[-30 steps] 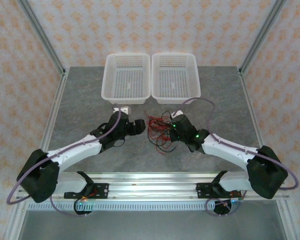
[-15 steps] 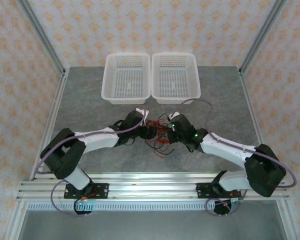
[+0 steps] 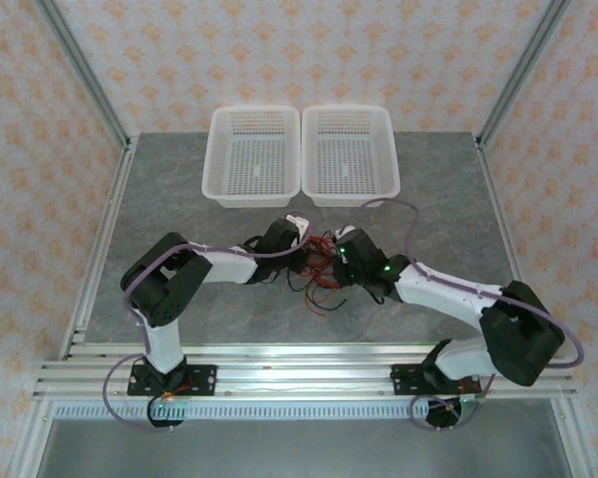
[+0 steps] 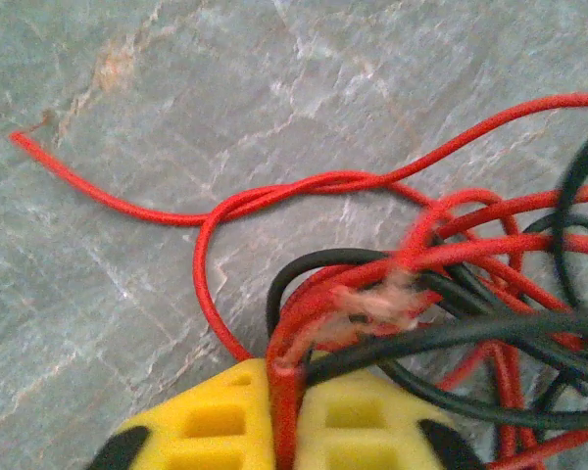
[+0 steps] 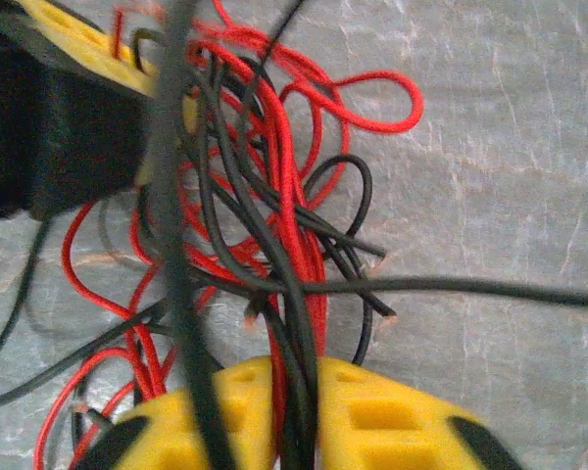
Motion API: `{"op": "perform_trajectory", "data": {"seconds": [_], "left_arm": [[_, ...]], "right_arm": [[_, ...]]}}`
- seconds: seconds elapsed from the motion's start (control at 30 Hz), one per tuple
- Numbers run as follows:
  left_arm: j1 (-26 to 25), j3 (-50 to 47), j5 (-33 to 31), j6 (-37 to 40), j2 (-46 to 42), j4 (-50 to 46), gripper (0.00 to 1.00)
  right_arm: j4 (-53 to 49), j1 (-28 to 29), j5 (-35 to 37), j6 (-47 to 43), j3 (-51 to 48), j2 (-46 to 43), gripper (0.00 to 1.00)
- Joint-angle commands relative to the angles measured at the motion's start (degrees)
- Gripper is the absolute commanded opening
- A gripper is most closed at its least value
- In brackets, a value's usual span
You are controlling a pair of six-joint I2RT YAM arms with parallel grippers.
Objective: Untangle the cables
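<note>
A tangle of thin red and black cables (image 3: 319, 269) lies on the grey, stone-patterned worktop (image 3: 429, 199), near its middle and in front of two white perforated plastic baskets (image 3: 254, 154) that stand side by side at the far edge. Both arms reach inward, and their hands meet at the tangle from opposite sides.

The left hand (image 4: 286, 370) is pressed together: its yellow ribbed fingers (image 4: 211, 421) pinch a few red strands that rise from the narrow slit between them. From there the strands run into a knot of red and black loops. One red strand trails off to the left and ends loose on the stone.

The right hand (image 5: 294, 370) has its yellow fingers (image 5: 372, 416) close together, with a bundle of red and black strands running through the gap. It seems to pinch them, though the blur at the pads makes the pressure hard to judge. Beyond the pads the wires fan out in loops over the worktop. The left hand's black body and yellow finger sit at the upper left of this view, touching the same knot.
</note>
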Motion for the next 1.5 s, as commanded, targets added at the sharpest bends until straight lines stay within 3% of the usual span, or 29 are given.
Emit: {"op": "perform_trajectory", "data": {"seconds": [0.0, 0.13, 0.23, 0.47, 0.7, 0.87, 1.0, 1.33, 1.47], "left_arm": [[-0.34, -2.45, -1.92, -0.75, -0.78, 1.04, 0.0], [-0.4, -5.15, -4.6, -5.79, -5.54, -0.18, 0.0], [-0.47, -7.37, -5.35, -12.74, -9.4, -1.35, 0.0], [-2.51, -13.31, -4.75, -30.21, -13.81, -1.15, 0.0], [-3.29, -16.86, -7.53, -42.75, -18.32, -4.28, 0.0], [-3.33, -18.92, -10.22, -47.87, -22.86, -6.22, 0.0], [-3.35, -21.41, -10.64, -50.66, -25.37, -4.28, 0.0], [-3.37, -25.12, -9.92, -53.82, -27.84, -1.09, 0.0], [-3.38, -25.86, -9.52, -54.37, -28.57, -0.72, 0.0]], "right_arm": [[-3.29, -0.16, 5.44, 6.81, 3.03, 3.24, 0.31], [-6.14, -0.17, 7.78, 18.61, 4.84, 4.77, 0.51], [-4.14, -0.18, 5.43, 28.04, 3.06, 2.08, 0.62], [5.27, -0.16, 2.87, 45.64, -4.05, -5.82, 0.75], [8.1, 2.33, 1.48, 52.67, -6.29, -4.71, 0.77], [5.63, 6.64, 3.77, 56.32, -6.42, -4.17, 0.78], [9.66, 7.99, 3.39, 58.6, -9.12, -2.88, 0.77], [16.08, 8.63, 2.24, 54.17, -4.72, 9.55, 0.62], [15.99, 8.72, 2.09, 52.25, -1.7, 13.78, 0.5]]}}
